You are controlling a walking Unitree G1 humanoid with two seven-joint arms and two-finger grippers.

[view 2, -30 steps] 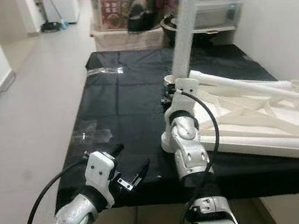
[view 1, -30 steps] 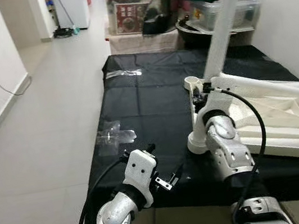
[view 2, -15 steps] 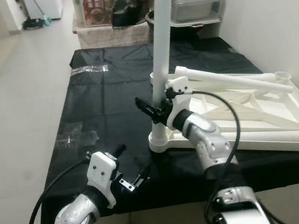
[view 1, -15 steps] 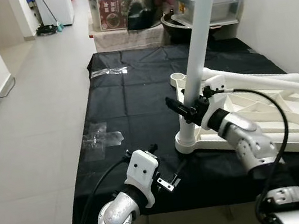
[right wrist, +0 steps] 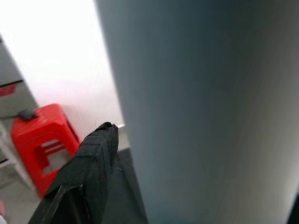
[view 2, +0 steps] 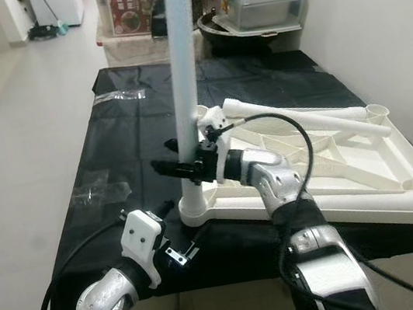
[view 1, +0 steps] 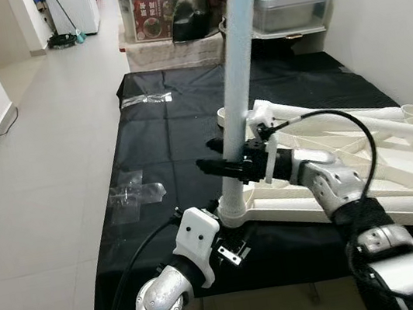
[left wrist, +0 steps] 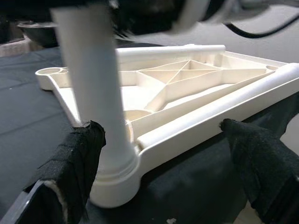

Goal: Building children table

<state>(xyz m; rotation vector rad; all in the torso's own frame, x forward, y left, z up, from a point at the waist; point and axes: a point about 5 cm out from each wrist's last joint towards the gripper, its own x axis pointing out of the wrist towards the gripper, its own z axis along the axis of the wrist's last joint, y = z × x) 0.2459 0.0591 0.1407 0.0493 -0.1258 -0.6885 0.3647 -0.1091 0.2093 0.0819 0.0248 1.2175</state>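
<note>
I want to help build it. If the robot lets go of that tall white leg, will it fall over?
Probably not: the table leg looks stiff, standing upright in the tabletop's corner socket. The right gripper holds it. It may wobble if loosely seated.

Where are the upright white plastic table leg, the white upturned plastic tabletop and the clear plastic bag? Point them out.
upright white plastic table leg (view 1: 237, 87), left eye view, mid shaft.
white upturned plastic tabletop (view 2: 398, 172), right eye view, far rim.
clear plastic bag (view 1: 135, 190), left eye view, middle, on black sheet.

Table leg (view 2: 180, 65) top cut off (right eye), right pincer (view 1: 228, 166) half hidden behind it
</note>
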